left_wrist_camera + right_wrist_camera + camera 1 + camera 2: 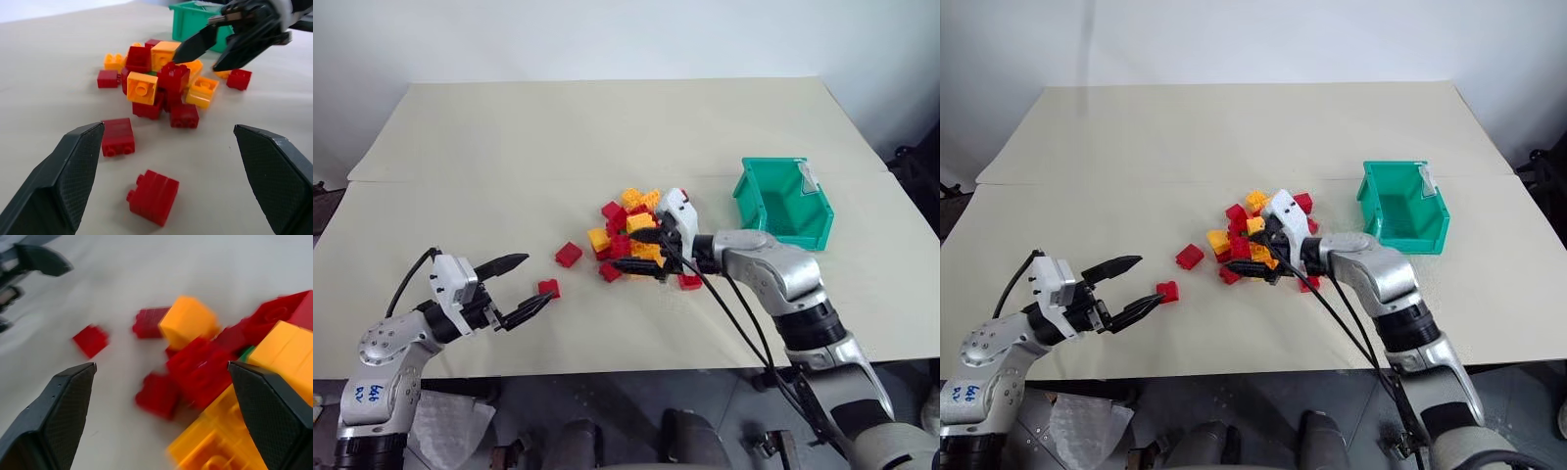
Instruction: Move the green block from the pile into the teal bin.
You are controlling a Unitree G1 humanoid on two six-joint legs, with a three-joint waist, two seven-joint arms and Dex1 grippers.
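Observation:
The pile (631,230) of red and yellow-orange bricks lies mid-table. Of the green block (247,354) just a sliver shows, wedged between a red and a yellow brick inside the pile. My right gripper (626,250) is open and low over the pile's near side, its fingers straddling several bricks and holding nothing. The teal bin (783,201) stands upright to the right of the pile, nothing visible inside it. Off to the left, my left gripper (533,282) is open and holds nothing, pointing toward the pile.
Two red bricks lie apart from the pile: one (548,288) right beside my left gripper's lower finger, another (569,255) between that gripper and the pile. The cream table (607,127) stretches bare behind the pile.

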